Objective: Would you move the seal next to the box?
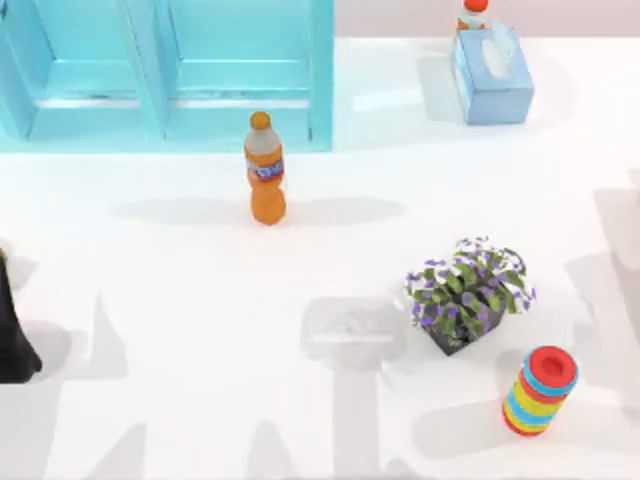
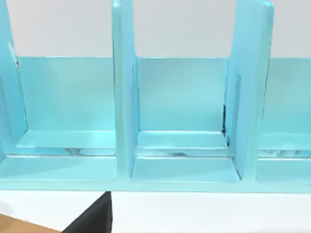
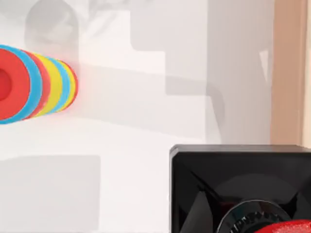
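The seal [image 3: 243, 194] stands on the table [image 3: 121, 145] close under the right wrist camera, apart from the rainbow-striped cylinder [image 3: 34, 85], apparently positioned for pickup. The right gripper's grip state cannot be told. The tissue box [image 1: 492, 75] is located at the far right, well apart, and the left arm [image 1: 12, 345] is parked at the left edge.

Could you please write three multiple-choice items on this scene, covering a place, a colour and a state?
1. Where on the table is the box?
A. far right corner
B. near left corner
C. centre

2. What colour is the liquid in the bottle?
A. green
B. orange
C. purple

3. How does the bottle stand?
A. lying flat
B. upside down
C. upright

Key: 1 A, it sits at the top view's upper right; 2 B, its lower body is orange; 3 C, cap up, base on the table.
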Robot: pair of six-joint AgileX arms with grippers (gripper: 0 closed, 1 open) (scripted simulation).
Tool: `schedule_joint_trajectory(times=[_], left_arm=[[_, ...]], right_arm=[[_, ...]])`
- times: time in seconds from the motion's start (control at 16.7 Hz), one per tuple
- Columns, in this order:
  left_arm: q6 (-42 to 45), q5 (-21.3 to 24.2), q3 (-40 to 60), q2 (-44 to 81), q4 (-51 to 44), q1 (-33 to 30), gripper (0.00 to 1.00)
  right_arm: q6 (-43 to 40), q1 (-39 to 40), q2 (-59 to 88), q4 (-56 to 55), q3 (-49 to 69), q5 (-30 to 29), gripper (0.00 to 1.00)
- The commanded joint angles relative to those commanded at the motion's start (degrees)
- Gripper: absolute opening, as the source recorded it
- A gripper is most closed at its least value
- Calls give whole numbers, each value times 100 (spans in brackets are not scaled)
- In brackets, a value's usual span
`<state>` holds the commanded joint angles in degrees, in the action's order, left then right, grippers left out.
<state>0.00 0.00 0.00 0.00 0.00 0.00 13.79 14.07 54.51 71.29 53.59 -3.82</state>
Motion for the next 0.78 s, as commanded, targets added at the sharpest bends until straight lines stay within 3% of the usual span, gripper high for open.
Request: schedule_joint_trajectory(times=[0.78], left_arm=[[0,0,0,0,0,0,100]], right_arm=[[-59,-69,111,-1342,-1232,25,0]])
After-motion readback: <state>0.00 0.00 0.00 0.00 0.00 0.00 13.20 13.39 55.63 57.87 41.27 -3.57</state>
